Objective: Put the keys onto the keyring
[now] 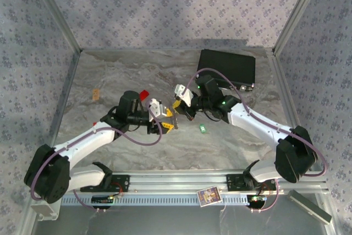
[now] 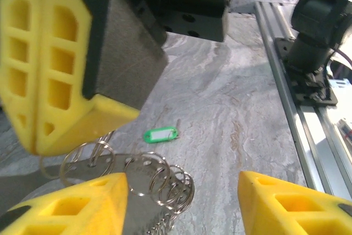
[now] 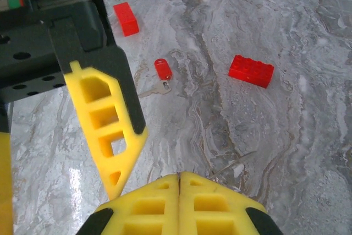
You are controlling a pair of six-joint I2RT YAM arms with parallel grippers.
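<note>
**Keyring pinched mid-air, both keys loose on the table**

Right gripper (image 3: 179, 180) has its jaws pressed together with no gap. It looks clamped on the keyring (image 2: 159, 179), whose silver loops and bead chain hang under its tips, off to the near-left of the black box (image 1: 226, 67). Left gripper (image 2: 181, 177) has its jaws apart with the keyring's loops between them.

Green key (image 2: 160, 134) lies flat on the table (image 1: 137, 149), on the near side of the black box, just past the keyring. Red key (image 3: 162, 71) also lies flat, across both grippers from the black box, between two red blocks (image 3: 251, 71).

Step in hand, my read: brace the ring so a key can be threaded on.
- Left gripper should take a single loop, not the bunch.
- It should grip away from the right gripper's pinch so the split end is reachable.
- Hold the ring low over the table, so a slip won't fling it.
- The keys are tiny and flat, so picking one likely needs the tips square to the table, closing on the plastic head.

Room: open marble on the near side of the black box, around the green key. Watch the metal rail (image 2: 286, 81) along the table edge farthest from the black box, and the two wrists crowding each other
</note>
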